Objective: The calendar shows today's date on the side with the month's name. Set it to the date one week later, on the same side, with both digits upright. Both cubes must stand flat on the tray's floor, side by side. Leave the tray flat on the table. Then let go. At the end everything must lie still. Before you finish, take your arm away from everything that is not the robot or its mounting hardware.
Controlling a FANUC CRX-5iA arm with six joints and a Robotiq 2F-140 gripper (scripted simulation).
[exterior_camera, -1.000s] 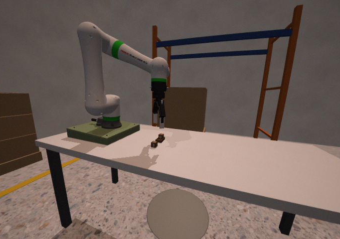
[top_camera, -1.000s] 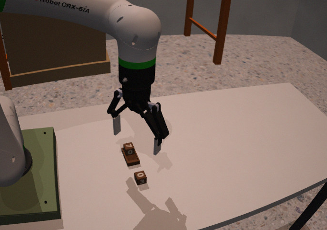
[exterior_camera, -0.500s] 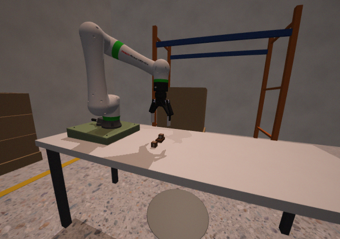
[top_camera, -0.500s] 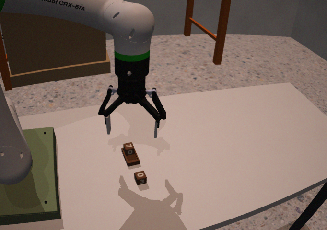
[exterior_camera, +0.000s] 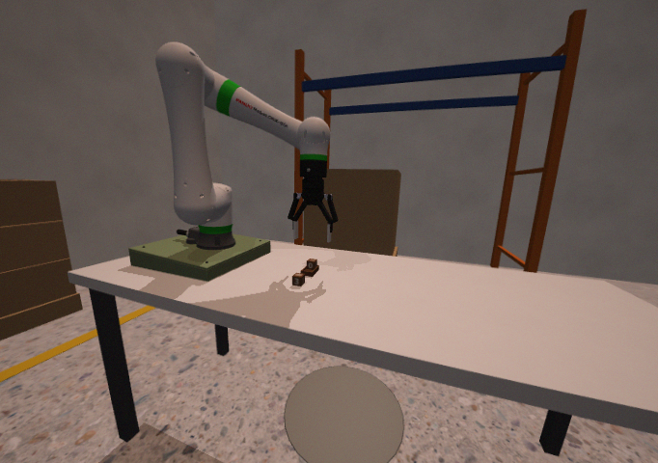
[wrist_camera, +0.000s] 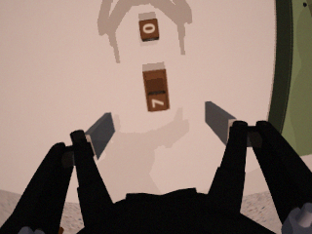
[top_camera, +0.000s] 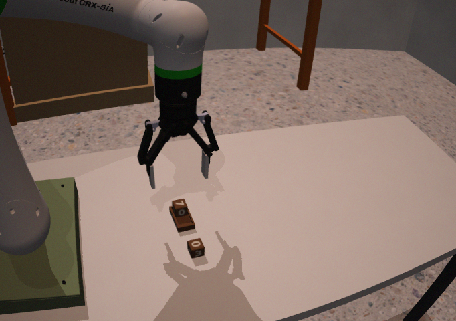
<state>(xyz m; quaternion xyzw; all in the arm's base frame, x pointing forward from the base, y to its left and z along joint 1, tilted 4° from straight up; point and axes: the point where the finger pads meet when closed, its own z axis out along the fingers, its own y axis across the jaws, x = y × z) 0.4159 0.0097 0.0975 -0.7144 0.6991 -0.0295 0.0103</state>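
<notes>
The small brown tray lies flat on the table. One cube stands in its far end, with a 7 on top and a 0 on the side facing the top camera. The tray's near half is empty. The other cube stands on the table just in front of the tray, apart from it, with a 0 on top and a 3 on its front. My gripper is open and empty, high above the table and behind the tray.
The white table carries the green base plate of the arm, left of the tray in the top view. An orange and blue rack stands beyond the table.
</notes>
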